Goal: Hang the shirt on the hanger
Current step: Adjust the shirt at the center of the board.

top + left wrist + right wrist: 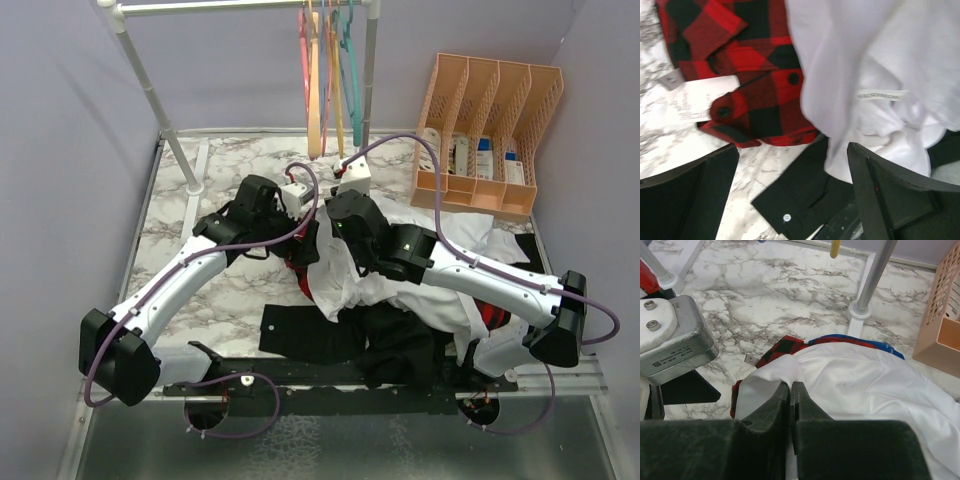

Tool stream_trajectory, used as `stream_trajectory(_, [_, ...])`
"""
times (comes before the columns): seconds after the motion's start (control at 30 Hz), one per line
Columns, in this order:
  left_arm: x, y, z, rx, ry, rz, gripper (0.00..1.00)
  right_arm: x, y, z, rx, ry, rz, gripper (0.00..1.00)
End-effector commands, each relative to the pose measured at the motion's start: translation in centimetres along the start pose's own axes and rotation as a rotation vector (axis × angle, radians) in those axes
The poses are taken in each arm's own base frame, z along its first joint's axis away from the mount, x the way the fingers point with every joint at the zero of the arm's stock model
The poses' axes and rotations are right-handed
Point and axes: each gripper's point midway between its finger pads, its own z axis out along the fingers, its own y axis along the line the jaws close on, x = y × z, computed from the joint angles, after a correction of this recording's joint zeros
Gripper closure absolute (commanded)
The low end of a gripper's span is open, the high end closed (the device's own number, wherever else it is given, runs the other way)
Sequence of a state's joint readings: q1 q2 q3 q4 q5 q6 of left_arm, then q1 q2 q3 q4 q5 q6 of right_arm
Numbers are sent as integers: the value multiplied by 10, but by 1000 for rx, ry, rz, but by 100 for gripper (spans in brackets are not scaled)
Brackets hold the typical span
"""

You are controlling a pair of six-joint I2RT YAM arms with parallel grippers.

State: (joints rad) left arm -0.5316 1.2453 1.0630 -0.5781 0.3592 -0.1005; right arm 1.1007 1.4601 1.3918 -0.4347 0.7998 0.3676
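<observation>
Where the marble worktop [245,285] stretches in front of the clothes rack [370,70], a heap of garments: white shirt [345,285] crumpled uppermost, red-and-black plaid shirt [755,75] under its edge nearer the rack, black garment [330,335] on the side away from the rack. Pinched fully shut on a fold of the white shirt: right end effector [791,385]. Spread wide, gripping nothing, hanging above the plaid shirt and the white shirt's edge: left end effector [792,150]. Up on the rack's rail among other hangers: pink hanger [304,60]
</observation>
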Motion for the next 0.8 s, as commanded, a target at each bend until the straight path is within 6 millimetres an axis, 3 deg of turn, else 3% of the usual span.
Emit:
stream_trajectory(0.0, [-12, -50, -11, 267, 1, -11, 6, -9, -5, -7, 20, -30, 45, 99])
stream_trajectory(0.2, [16, -80, -20, 442, 97, 28, 15, -16, -9, -8, 33, -50, 59, 99])
stream_trajectory(0.33, [35, -67, -10, 374, 135, 50, 27, -22, -11, -10, 42, -66, 68, 99])
stream_trajectory(0.5, [46, -58, -1, 335, 142, 49, 29, -26, -11, -12, 32, -77, 80, 99])
stream_trajectory(0.67, [46, -48, 10, 279, 133, 52, 31, -29, -11, -15, 18, -83, 98, 99])
stream_trajectory(0.77, [39, -45, 13, 264, 116, 44, 38, -30, -11, -17, 5, -85, 106, 99])
